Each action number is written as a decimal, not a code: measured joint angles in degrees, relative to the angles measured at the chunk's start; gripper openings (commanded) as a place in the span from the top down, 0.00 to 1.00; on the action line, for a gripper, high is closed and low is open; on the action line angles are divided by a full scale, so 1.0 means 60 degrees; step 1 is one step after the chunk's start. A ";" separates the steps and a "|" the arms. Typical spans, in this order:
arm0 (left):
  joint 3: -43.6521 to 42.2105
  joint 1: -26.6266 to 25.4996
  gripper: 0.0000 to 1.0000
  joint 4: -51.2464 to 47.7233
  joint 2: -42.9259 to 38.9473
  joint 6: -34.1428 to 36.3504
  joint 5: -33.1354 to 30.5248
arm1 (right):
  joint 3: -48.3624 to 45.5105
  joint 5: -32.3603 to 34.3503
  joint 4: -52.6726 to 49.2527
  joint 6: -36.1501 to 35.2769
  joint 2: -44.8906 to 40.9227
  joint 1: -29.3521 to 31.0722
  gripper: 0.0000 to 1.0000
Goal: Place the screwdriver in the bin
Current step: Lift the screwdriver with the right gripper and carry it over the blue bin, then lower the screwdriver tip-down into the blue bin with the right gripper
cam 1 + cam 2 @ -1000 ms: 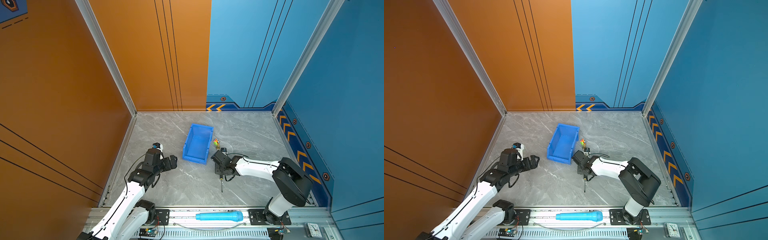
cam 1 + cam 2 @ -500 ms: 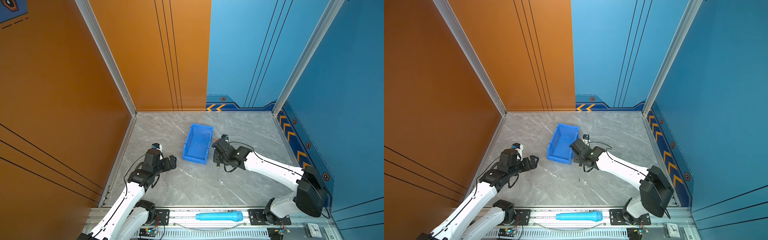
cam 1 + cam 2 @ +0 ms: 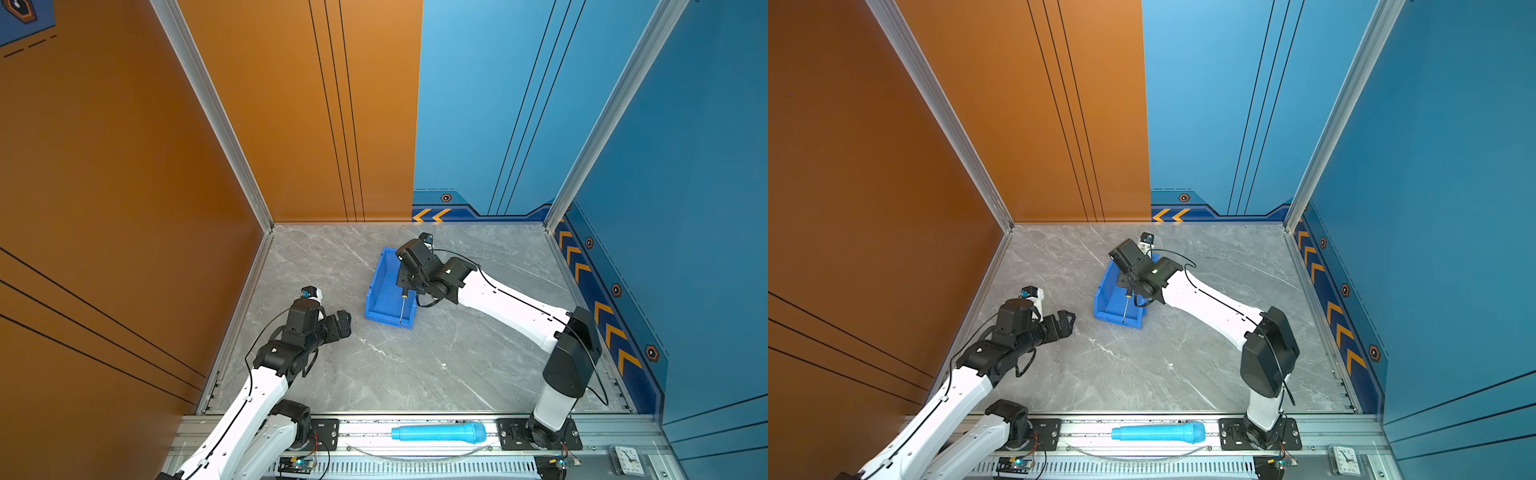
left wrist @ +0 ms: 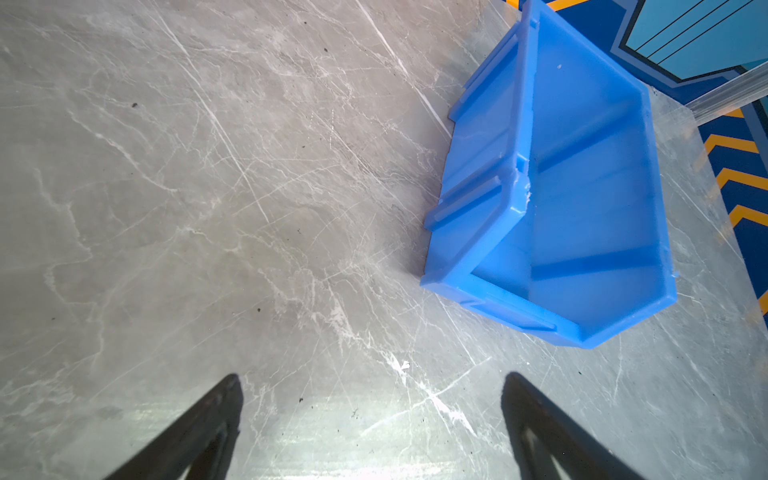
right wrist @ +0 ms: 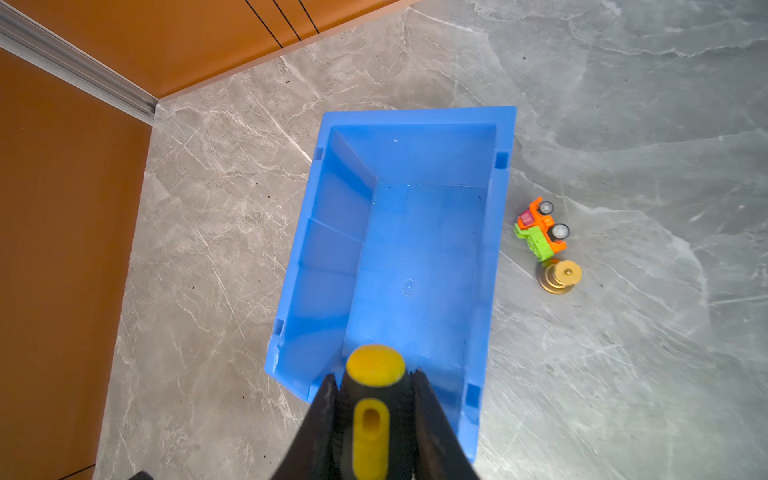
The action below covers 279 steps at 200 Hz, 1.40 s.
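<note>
Though blurred, screwdriver (image 5: 374, 368) appears between fingers (image 5: 433, 424).

Two white-and-black robot arms are counted here, the left arm (image 3: 266, 374) and the right arm (image 3: 507, 307). Each ends in a single two-fingered gripper, the left gripper (image 4: 372, 377) and the right gripper (image 5: 374, 376), making two grippers and four fingers in all. There is one grey marble-patterned table (image 3: 415, 365), one blue bin (image 3: 384, 295) and one screwdriver (image 5: 375, 365). The smaller items come to one toy truck (image 5: 542, 230), showing two wheels, and one stack of gold discs (image 5: 559, 276) whose number cannot be made out. Completing the tally are one light-blue microphone-shaped cylinder (image 3: 438, 432) and one small clock (image 3: 626, 459).
</note>
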 measured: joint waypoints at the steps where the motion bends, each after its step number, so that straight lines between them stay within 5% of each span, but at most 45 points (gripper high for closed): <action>1: 0.0000 0.0000 0.02 0.0000 -0.0004 0.0004 0.0000 | 0.0026 0.0000 -0.0007 0.0000 0.0029 0.0000 1.00; 52: 0.0011 -0.0280 0.02 0.0033 -0.0080 0.0248 0.0430 | 0.1257 0.0036 -0.0219 -0.0040 0.1537 -0.0240 1.00; 150: 0.0324 -0.2856 0.02 0.0827 -0.0226 0.1851 0.0951 | 0.3654 0.0033 -0.0412 -0.0532 0.3923 -0.0747 1.00; 279: 0.0328 -0.2852 0.02 0.1555 0.0408 0.2422 0.0419 | 0.4357 0.0036 -0.0652 -0.0765 0.5260 -0.1016 1.00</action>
